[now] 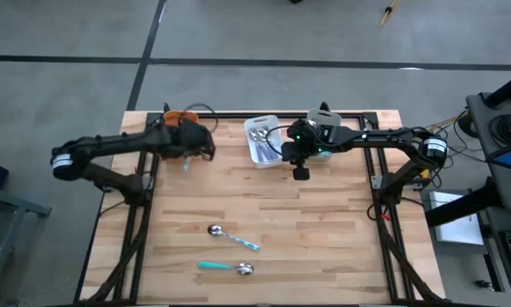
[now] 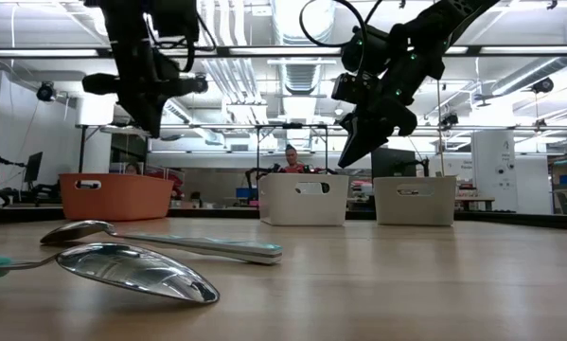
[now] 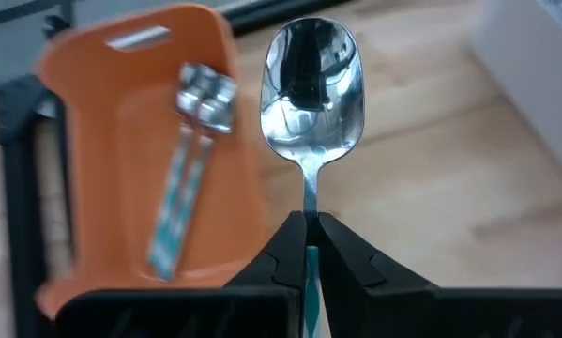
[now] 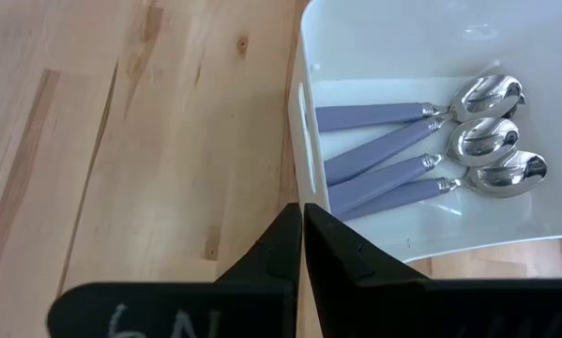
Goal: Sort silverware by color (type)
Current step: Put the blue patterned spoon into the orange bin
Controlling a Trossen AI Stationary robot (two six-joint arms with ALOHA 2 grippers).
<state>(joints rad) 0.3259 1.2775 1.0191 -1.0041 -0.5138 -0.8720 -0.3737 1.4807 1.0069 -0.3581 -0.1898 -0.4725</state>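
1. While the left gripper (image 3: 311, 235) pinches a teal-handled spoon (image 3: 312, 94) beside the orange bin (image 3: 130, 178) — two striped spoons (image 3: 191, 160) inside.
2. Right gripper (image 4: 302, 235) closed, empty — above the white bin (image 4: 431, 141) with purple spoons (image 4: 421, 155).
3. Two spoons (image 1: 234, 253) lie on the table (image 1: 323, 222).

My high camera sits above the table (image 1: 264, 213) and looks straight down, so I see the whole top and both my arms. My low camera sits right at table height and looks level across the wood into the room; two spoons (image 2: 136, 270) lie very close to it. Each wrist camera looks forward past its own fingers, close up. My left one faces the orange bin (image 3: 121, 122); my right one faces the white bin (image 4: 431, 56). The high and low views both show these bins too.
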